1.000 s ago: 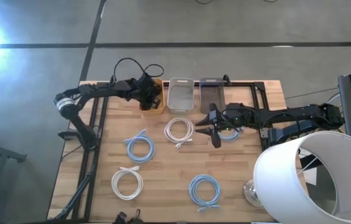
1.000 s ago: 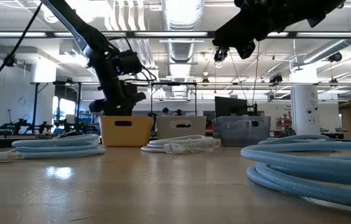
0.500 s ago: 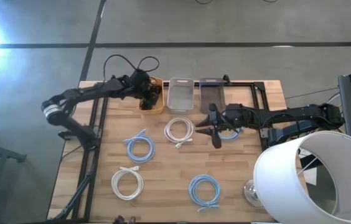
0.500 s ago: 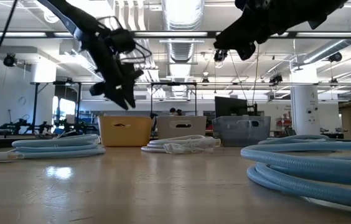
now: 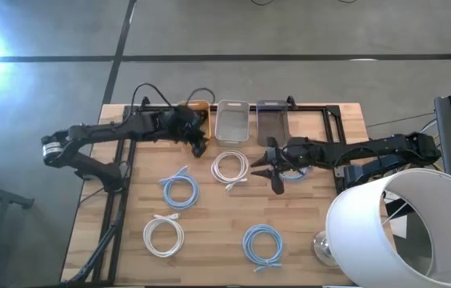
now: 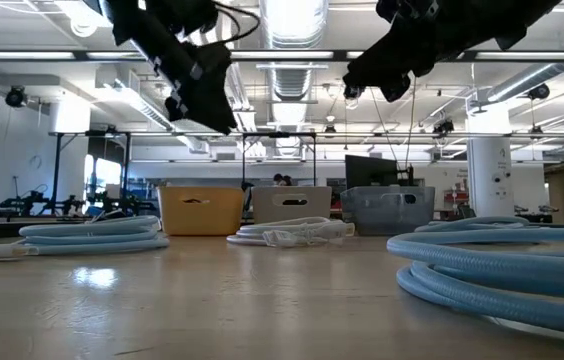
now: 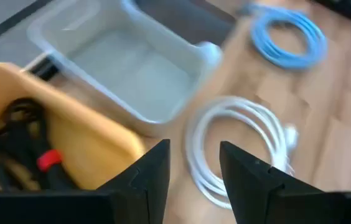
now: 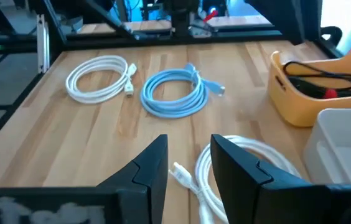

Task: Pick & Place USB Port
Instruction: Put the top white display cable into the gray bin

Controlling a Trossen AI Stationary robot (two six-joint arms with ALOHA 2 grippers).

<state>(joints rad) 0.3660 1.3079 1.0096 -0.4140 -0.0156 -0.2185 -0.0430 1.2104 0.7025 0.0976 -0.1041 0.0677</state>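
Several coiled cables lie flat on the wooden table: a white coil (image 5: 229, 168), a blue coil (image 5: 179, 189), another white coil (image 5: 164, 235) and two more blue coils (image 5: 262, 243) (image 5: 293, 170). A black cable with a red tag (image 7: 29, 146) lies inside the yellow bin (image 7: 70, 155). My left gripper (image 5: 197, 144) (image 7: 194, 167) hangs open and empty, high above the table by the yellow bin's near side. My right gripper (image 5: 270, 170) (image 8: 188, 163) is open and empty too, raised between the white coil (image 8: 244, 165) and a blue coil.
Three bins stand in a row at the table's far edge: yellow (image 6: 200, 208), clear (image 5: 233, 122) and dark (image 5: 272, 118). A white lampshade (image 5: 393, 228) covers the near right corner. Bare wood shows between the coils in the table's middle.
My left gripper has risen out of the yellow bin and come a little toward the near edge, tipping as its arm swung. The black cable has stayed in the bin. My right arm has kept still.
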